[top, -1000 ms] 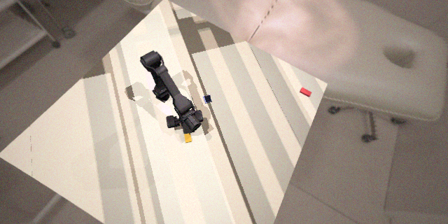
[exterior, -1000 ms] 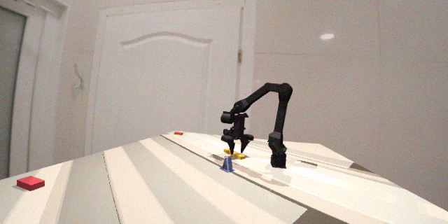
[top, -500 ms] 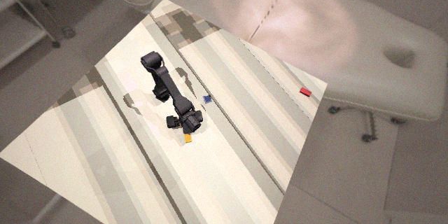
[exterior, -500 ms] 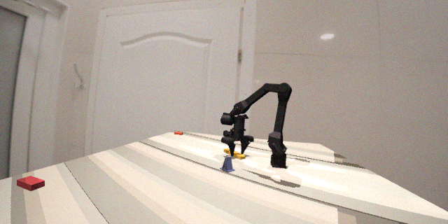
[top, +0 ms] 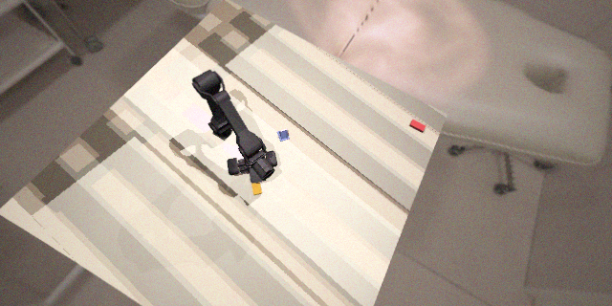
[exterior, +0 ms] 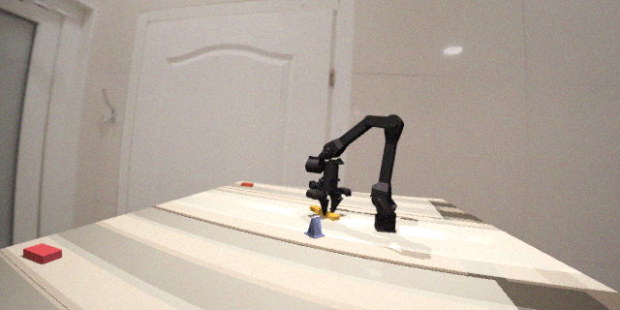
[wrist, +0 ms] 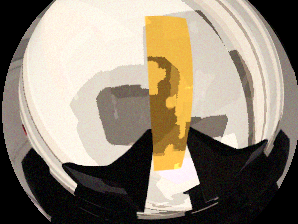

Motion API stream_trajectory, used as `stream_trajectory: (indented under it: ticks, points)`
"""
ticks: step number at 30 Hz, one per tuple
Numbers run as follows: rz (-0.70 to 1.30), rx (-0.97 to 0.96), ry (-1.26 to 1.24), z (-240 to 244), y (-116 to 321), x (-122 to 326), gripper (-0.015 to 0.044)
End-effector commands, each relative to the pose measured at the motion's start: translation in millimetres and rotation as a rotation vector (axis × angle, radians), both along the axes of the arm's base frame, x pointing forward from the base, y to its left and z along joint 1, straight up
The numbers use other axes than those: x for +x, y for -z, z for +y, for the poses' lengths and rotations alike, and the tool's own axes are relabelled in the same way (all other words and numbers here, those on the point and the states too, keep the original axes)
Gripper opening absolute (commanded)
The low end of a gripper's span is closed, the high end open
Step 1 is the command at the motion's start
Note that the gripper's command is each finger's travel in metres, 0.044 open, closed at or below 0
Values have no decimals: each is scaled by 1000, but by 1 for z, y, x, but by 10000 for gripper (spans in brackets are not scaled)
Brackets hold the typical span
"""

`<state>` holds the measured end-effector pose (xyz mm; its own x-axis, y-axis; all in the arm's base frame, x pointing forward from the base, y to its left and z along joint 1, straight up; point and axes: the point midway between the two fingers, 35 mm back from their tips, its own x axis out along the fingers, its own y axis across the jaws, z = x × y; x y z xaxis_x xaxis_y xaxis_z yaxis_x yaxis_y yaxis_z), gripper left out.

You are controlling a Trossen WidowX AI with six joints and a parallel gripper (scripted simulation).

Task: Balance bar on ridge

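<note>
The yellow bar (top: 257,188) (exterior: 316,209) (wrist: 169,40) lies flat at table height, away from the ridge. My gripper (exterior: 329,211) (wrist: 169,132) points down and is shut on the bar, one fingertip against each long side. In the top view the arm hides the fingertips and part of the bar. The small blue ridge (top: 283,135) (exterior: 315,229) stands upright on the table with nothing on it. It does not show in the wrist view.
A red block (top: 417,125) (exterior: 43,253) lies near a table edge, far from the arm. A smaller orange-red block (exterior: 247,184) lies near the far edge in the exterior view. The table (top: 335,229) has a striped top.
</note>
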<state>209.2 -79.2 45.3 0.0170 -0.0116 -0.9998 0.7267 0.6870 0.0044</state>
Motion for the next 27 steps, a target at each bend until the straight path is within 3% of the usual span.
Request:
stream_trajectory:
  ticks: [1, 3, 7, 27]
  points:
    - [0, 0, 0, 0, 0, 0, 118]
    - [0, 0, 0, 0, 0, 0, 104]
    - [0, 0, 0, 0, -6, 1, 0]
    - [-1, 2, 2, -1, -56, 5, 0]
